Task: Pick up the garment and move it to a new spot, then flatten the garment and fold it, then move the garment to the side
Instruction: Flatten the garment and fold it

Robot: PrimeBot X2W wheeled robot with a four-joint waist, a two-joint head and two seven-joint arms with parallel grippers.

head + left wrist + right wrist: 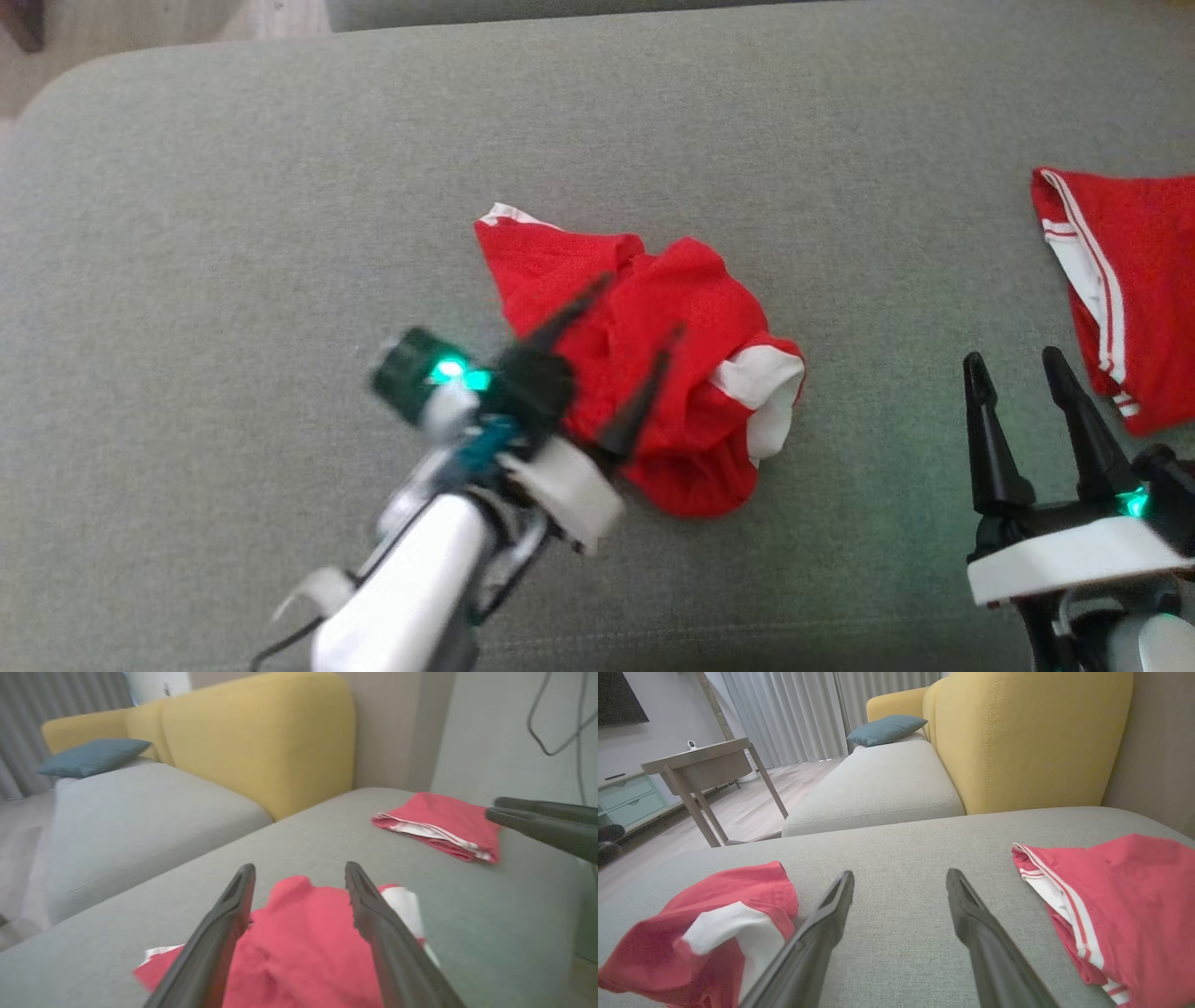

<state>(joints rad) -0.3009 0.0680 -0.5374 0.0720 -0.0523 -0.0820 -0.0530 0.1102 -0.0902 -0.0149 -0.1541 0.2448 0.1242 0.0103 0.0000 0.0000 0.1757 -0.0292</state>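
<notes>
The right gripper (1013, 357) hangs wide open and empty over the bare grey cushion (280, 187). The left gripper (642, 303), spread just as wide and holding nothing, hovers over the crumpled red garment (691, 308) mid-cushion (a white-trimmed opening sticks out). A shallow pinch may catch one layer only, leaving the heap trailing. Farther right lies a second red garment (1130, 280), easily disturbed.
</notes>
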